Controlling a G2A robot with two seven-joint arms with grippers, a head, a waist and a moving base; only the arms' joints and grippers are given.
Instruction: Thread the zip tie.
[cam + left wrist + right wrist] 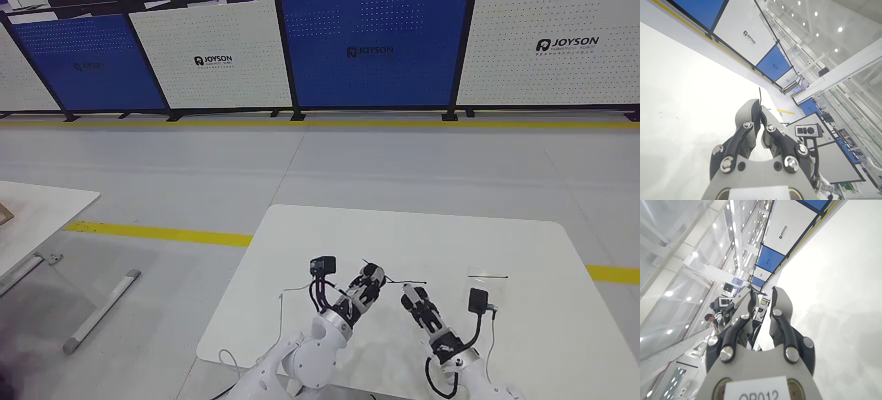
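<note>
A thin black zip tie (405, 281) is held above the white table (450, 240) near its front edge. My left gripper (375, 273) is shut on it. In the left wrist view the gripper (760, 108) pinches the zip tie (759, 95), and a short end sticks out past the fingertips. My right gripper (408, 293) stands close beside it, open. In the right wrist view the zip tie (759, 292) crosses the gap at the tips of my right gripper (761, 290), touching neither finger as far as I can see. The left gripper's fingers (754, 299) sit just behind.
A second thin dark strip (488, 276), apparently another zip tie, lies flat on the table to the right of both arms. Another white table (40, 210) stands off to the far left across open floor. Blue and white panels (370, 50) line the back.
</note>
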